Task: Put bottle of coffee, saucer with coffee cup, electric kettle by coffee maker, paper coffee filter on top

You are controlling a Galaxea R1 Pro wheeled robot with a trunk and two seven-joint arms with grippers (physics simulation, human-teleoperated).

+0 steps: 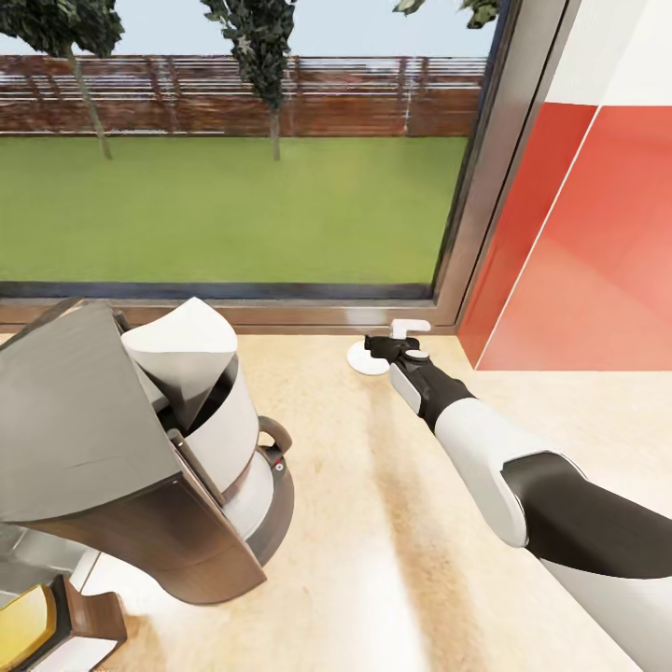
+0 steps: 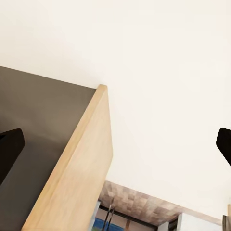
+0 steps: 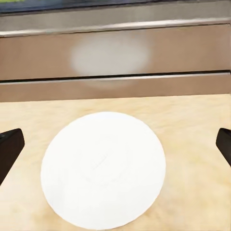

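The grey coffee maker (image 1: 140, 467) stands on the kitchen countertop (image 1: 373, 541) at the left, with the white paper coffee filter (image 1: 182, 350) sitting on top of it. The saucer (image 1: 362, 359) lies flat near the window frame. My right gripper (image 1: 378, 347) hovers just over the saucer (image 3: 103, 168), open, its fingertips (image 3: 9, 147) spread to either side and nothing between them. A small white shape (image 1: 411, 328) at that gripper is part of the gripper itself, not the coffee cup. My left gripper (image 2: 120, 144) is open and points up at a ceiling. The kettle and shelf are out of view.
A large window (image 1: 233, 187) with a brown sill runs along the back of the counter. A red wall panel (image 1: 579, 261) closes the right side. A yellow and brown object (image 1: 28, 621) is cut off at the lower left corner. A wooden cabinet edge (image 2: 77, 178) is near the left gripper.
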